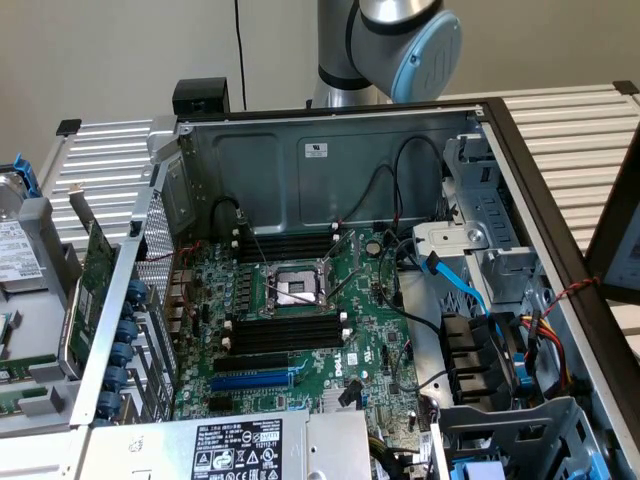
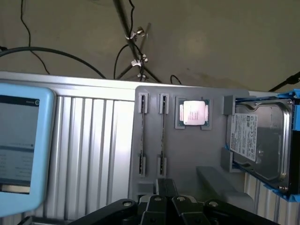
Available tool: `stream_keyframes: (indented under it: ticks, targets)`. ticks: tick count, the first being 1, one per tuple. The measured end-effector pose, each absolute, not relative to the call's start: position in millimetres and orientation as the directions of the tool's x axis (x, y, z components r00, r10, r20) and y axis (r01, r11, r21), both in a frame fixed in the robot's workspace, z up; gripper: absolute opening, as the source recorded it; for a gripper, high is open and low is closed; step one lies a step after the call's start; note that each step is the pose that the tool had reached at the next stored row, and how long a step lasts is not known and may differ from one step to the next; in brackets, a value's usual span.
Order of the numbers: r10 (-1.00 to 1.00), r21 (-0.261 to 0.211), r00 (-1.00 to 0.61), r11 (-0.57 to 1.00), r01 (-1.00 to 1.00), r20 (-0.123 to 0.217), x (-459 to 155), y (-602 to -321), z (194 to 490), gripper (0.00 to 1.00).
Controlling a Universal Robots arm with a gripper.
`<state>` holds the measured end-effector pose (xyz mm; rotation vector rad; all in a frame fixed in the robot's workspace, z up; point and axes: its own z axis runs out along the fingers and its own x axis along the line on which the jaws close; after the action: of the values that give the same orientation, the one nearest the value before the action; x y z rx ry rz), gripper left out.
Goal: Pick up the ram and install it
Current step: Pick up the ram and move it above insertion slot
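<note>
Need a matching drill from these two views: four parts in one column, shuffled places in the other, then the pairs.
1 CPU socket
2 processor chip
3 hard drive
4 blue cable

A held between blue brackets
B between the black slot banks
C in a square recess of the grey tray
D beside the motherboard, on the exterior view's right

Pairs: 1-B, 2-C, 3-A, 4-D

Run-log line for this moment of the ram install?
tool: shut, nothing held | location: at gray parts tray | motherboard slots: empty | pick: not yet done
</note>
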<state>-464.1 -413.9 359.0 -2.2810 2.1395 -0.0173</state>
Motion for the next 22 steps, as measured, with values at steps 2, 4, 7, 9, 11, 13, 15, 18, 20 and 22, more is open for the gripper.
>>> stream_keyframes:
  ticks: [2,4,7,9,11,13,15,18,20,22]
  targets:
    - [-0.998,-0.018,0.064,-0.064,-0.998,-0.001,-464.3,-414.3,358.1,0.11]
    - [-0.998,-0.017,0.065,-0.065,-0.998,-0.002,-464.7,-415.0,357.0,0.11]
    - [-0.998,-0.014,0.066,-0.066,-0.998,-0.001,-466.2,-415.9,355.0,0.11]
    - [-0.998,-0.011,0.067,-0.067,-0.998,0.000,-467.2,-416.8,354.0,0.11]
    - [-0.998,-0.008,0.068,-0.068,-0.998,0.000,-467.7,-418.1,351.9,0.11]
    - [-0.998,-0.005,0.069,-0.069,-0.998,0.000,-468.0,-419.3,348.4,0.11]
    - [-0.998,-0.005,0.070,-0.070,-0.998,0.000,-468.1,-419.8,344.8,0.11]
    - [-0.997,-0.005,0.072,-0.072,-0.997,0.000,-468.0,-420.5,339.3,0.11]
    - [-0.997,-0.005,0.074,-0.074,-0.997,0.000,-468.0,-421.0,335.6,0.11]
    - [-0.997,-0.005,0.075,-0.075,-0.997,0.000,-468.0,-421.4,332.0,0.11]
